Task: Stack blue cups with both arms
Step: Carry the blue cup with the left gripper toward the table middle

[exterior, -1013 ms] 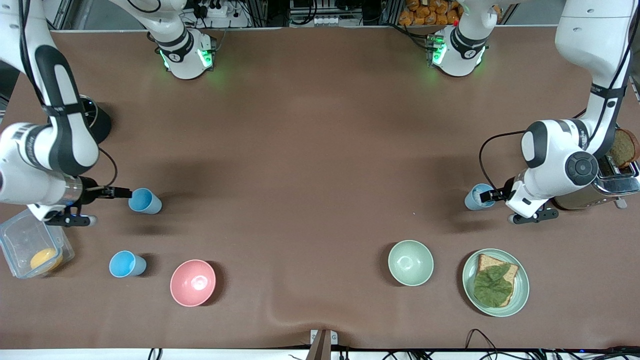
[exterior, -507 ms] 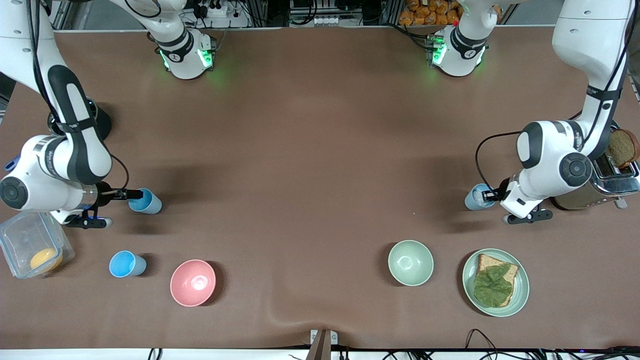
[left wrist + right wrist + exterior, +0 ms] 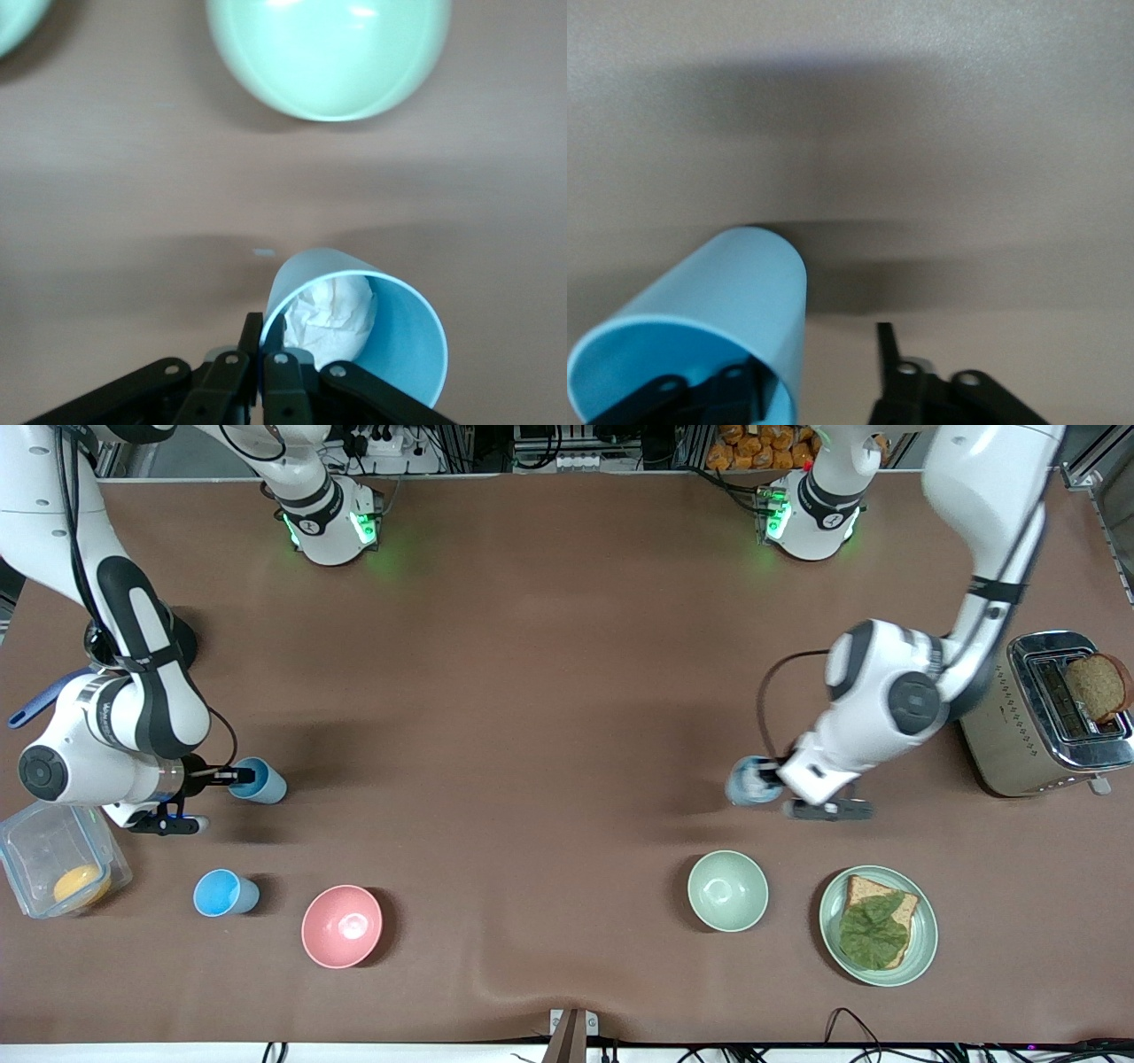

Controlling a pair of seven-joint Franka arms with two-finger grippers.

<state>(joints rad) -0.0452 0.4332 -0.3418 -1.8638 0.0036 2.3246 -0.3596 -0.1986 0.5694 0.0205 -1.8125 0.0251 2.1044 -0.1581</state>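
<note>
Carried toward the table's middle since the earlier frame, the paler blue cup, holding crumpled paper, hangs pinched by its rim in the left gripper, over bare table near the pale green bowl. At the right arm's end, the right gripper straddles the rim of a sky-blue cup, its fingers spread; another sky-blue cup stands nearer the camera

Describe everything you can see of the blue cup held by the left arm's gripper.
The paler blue cup is a small, smooth, handleless tumbler that looks like plastic. Crumpled white paper sits inside it. The left gripper pinches its rim, one of the fingers inside and one outside. In the wrist view it hangs tilted over bare brown table, with the pale green bowl nearby.
</note>
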